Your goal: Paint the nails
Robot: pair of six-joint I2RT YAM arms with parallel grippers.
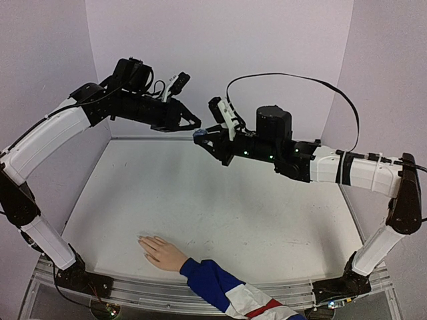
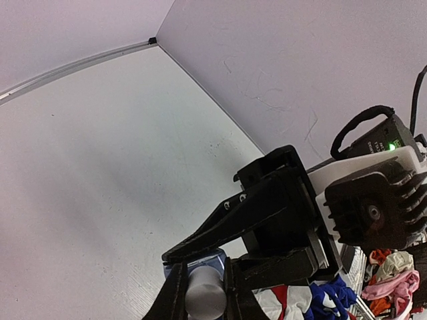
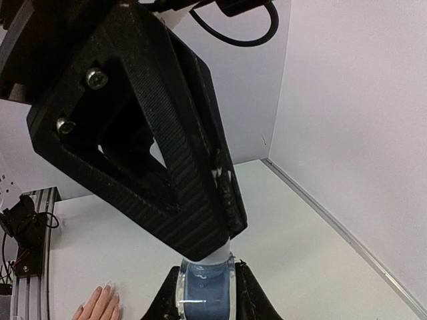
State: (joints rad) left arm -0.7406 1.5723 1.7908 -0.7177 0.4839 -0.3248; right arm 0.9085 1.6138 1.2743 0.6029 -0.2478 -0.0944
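- The nails [image 1: 141, 239] sit at the fingertips of a pale flesh-coloured hand [image 1: 163, 252]. It lies flat, palm down, on the white table [image 1: 233, 193] close to its near edge, between the two arm bases.
- The hand's fingers lie side by side and point toward the left arm's side. A blue, white and red sleeve [image 1: 227, 290] runs off the near edge behind it.
- In the overhead view the nails are too small to make out. In the right wrist view they show as pale tips low in the frame.
- Both arms are raised well above the table, and their grippers meet near the back wall, well apart from the hand.
- The right gripper [image 1: 202, 137] has its fingers [image 3: 168, 300] pressed against the sides of a small blue bottle [image 3: 203, 285], clamping it.
- The left gripper [image 1: 195, 123] faces it. Its fingers [image 2: 175, 297] are pinched on the bottle's white cap [image 2: 203, 300], one on each side.
- The bottle hangs in the air between the two grippers, touching nothing else.
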